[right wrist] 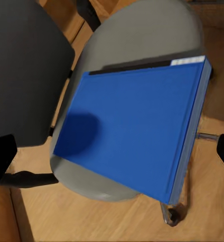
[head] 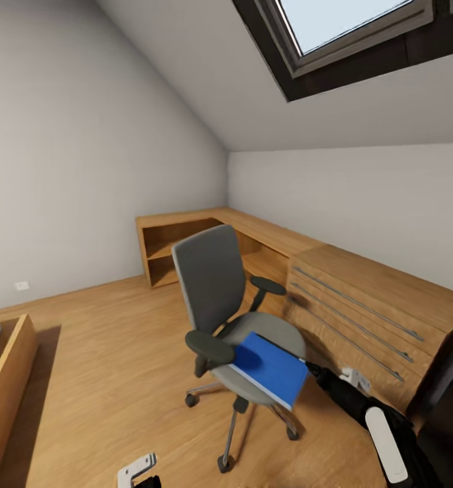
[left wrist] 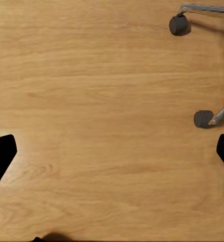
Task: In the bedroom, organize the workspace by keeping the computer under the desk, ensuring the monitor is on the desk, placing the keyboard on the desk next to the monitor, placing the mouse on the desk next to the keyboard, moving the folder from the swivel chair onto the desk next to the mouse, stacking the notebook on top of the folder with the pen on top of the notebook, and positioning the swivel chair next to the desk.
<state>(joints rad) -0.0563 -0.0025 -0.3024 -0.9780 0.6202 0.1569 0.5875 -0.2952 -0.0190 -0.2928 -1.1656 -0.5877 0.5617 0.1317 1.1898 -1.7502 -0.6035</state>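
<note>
The swivel chair [head: 213, 285], grey with black armrests, stands mid-room on the wood floor. The bright blue folder [head: 270, 369] lies on its seat and overhangs the front edge. My right gripper [head: 316, 370] reaches in from the lower right, just beside the folder's near corner. In the right wrist view the right gripper [right wrist: 112, 156] is open above the folder [right wrist: 137, 131], its dark fingertips [right wrist: 1, 159] wide apart and touching nothing. My left gripper [head: 137, 469] hangs low near the floor, and in its wrist view the left gripper [left wrist: 112, 154] is open over bare boards beside two chair castors [left wrist: 203, 119].
A long light wooden drawer unit [head: 362, 305] runs along the right wall, joining a low open wooden shelf [head: 186, 244] in the corner. A wooden bed frame corner [head: 6, 369] sits at the left. A dark slab [head: 450, 366] cuts in at the right edge. A skylight [head: 348, 27] is overhead.
</note>
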